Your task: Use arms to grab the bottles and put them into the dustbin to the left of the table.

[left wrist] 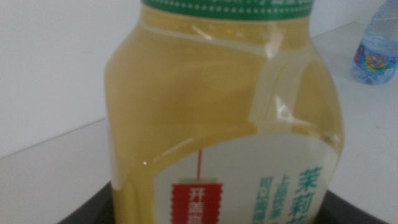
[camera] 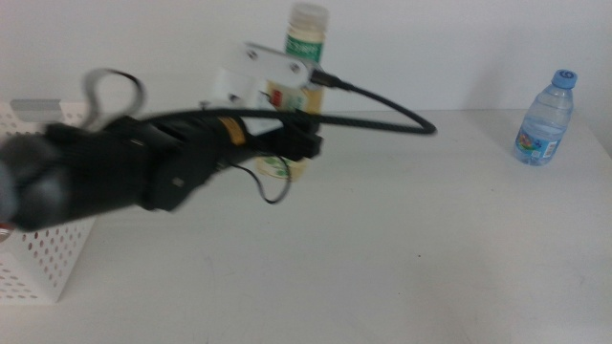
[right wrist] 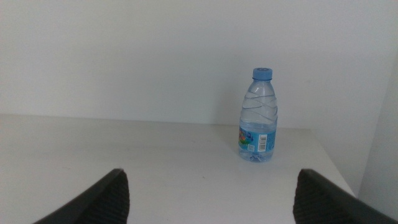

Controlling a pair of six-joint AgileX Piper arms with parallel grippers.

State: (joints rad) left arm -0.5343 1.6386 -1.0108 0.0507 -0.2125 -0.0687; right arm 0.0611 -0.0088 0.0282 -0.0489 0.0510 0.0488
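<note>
The yellow tea bottle [camera: 304, 67] is held up in the air above the table [camera: 402, 248] by the left gripper, its long axis vertical and its white cap [camera: 308, 14] on top. In the middle view only its cap, the green band under it and a part of its lower body show, the rest being covered by the left arm [camera: 105, 172], which reaches in from the left side, blurred. The left gripper [camera: 298, 143] is at the bottle's lower body. In the left wrist view the bottle [left wrist: 217, 112] fills nearly the whole picture, with yellow liquid behind clear plastic, a green band at the top and a white label with green and red print low down; the dark jaws show only as slivers at either side of its base, hard against it, so the gripper is clamped on the bottle.

The small water bottle [camera: 545, 119] with a blue cap stands upright, well apart at the far right of the table; the right wrist view shows it [right wrist: 257, 118] clear and with a blue label. The right gripper [right wrist: 208, 199] has its jaws spread wide and holds nothing, the water bottle well ahead of it.

The white perforated dustbin [camera: 43, 258] stands at the table's left side, partly behind the left arm; what is in it cannot be seen.
</note>
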